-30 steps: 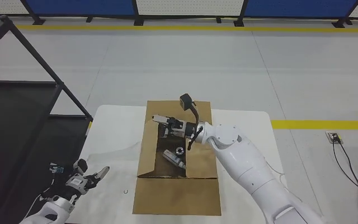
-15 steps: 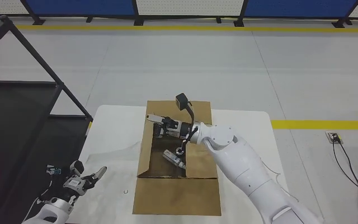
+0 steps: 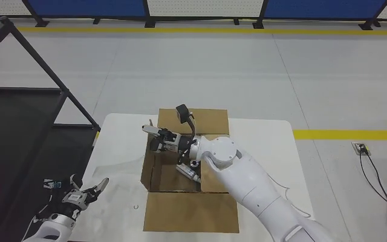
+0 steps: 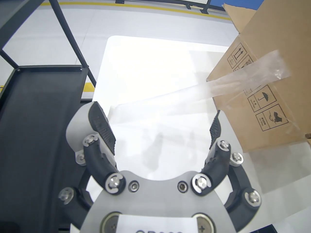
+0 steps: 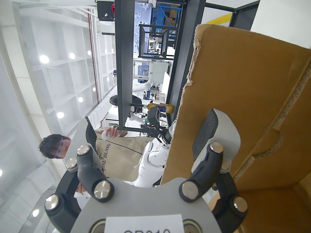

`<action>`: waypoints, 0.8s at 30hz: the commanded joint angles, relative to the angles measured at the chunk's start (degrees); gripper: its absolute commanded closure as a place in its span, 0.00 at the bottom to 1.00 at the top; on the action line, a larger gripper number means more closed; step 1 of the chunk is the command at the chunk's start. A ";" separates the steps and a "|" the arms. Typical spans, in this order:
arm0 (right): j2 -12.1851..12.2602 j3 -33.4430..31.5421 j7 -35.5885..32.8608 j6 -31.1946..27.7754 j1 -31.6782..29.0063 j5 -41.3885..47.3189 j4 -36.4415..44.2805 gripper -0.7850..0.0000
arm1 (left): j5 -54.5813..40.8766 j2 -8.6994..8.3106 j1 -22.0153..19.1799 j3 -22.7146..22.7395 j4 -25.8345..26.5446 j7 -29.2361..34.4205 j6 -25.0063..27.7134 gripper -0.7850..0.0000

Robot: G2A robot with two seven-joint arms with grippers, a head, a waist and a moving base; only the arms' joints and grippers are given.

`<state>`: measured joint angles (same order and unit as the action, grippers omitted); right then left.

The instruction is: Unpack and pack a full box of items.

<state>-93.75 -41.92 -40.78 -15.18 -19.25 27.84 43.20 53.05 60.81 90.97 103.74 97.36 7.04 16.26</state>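
Cardboard first: seen from above, the brown cardboard box point(image 3: 190, 212) sits open on the white table point(image 3: 121, 151). My right gripper point(image 3: 155, 134) is at the far end of its raised side flap point(image 3: 147, 168), with my arm stretched across the opening. Under that arm, down inside the box, lies a slim white and metal item point(image 3: 188, 172); I cannot tell what it is. My left gripper point(image 3: 88, 184) hangs well apart from the box, at the table's edge. The black metal rack point(image 3: 36, 139) is just beside it on the side away from the box, and bare tabletop lies between it and the box.

From my left wrist, the left gripper point(image 4: 156, 117) is spread wide with nothing between its pads. Open table point(image 4: 145, 73) lies ahead of the fingertips. The box point(image 4: 264, 56) stands ahead on one side, its printed wall facing me, and a clear plastic strip point(image 4: 243, 83) trails from that wall towards the table in front of my fingers. The rack point(image 4: 36, 112) runs close along the finger farther from the box.

From my right wrist, the right gripper point(image 5: 149, 129) is also wide, astride the flap point(image 5: 243, 86). One finger is over the flap's inner face and the other is out in free air past its torn edge. I cannot tell whether the pad touches the cardboard.
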 commanded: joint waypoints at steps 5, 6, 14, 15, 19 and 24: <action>-3.74 3.41 5.76 -1.95 2.53 -0.80 -5.61 0.00 | -1.13 0.13 3.26 2.09 0.86 -2.62 1.34 0.00; -4.37 3.91 6.32 -2.27 2.83 -0.90 -6.52 0.00 | -1.53 0.18 3.75 2.38 1.15 -3.21 1.51 0.00; -8.01 5.28 7.11 -6.00 5.10 -0.73 -13.37 0.00 | -2.49 0.44 6.08 3.73 3.00 -4.50 1.88 0.00; -8.28 5.22 6.92 -6.46 5.30 -0.69 -14.06 0.00 | -2.37 0.47 6.12 3.63 3.30 -4.58 1.86 0.00; -9.27 5.16 7.01 -7.61 5.70 -1.22 -16.33 0.00 | -2.70 0.65 6.51 3.59 4.58 -5.52 1.85 0.00; -10.57 5.17 8.89 -8.21 5.62 -2.03 -18.70 0.00 | -4.14 0.79 7.57 4.22 6.88 -6.16 3.54 0.00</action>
<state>-104.09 -36.68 -32.12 -23.19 -13.62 25.86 24.94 49.09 61.58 98.12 107.70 103.72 0.78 19.44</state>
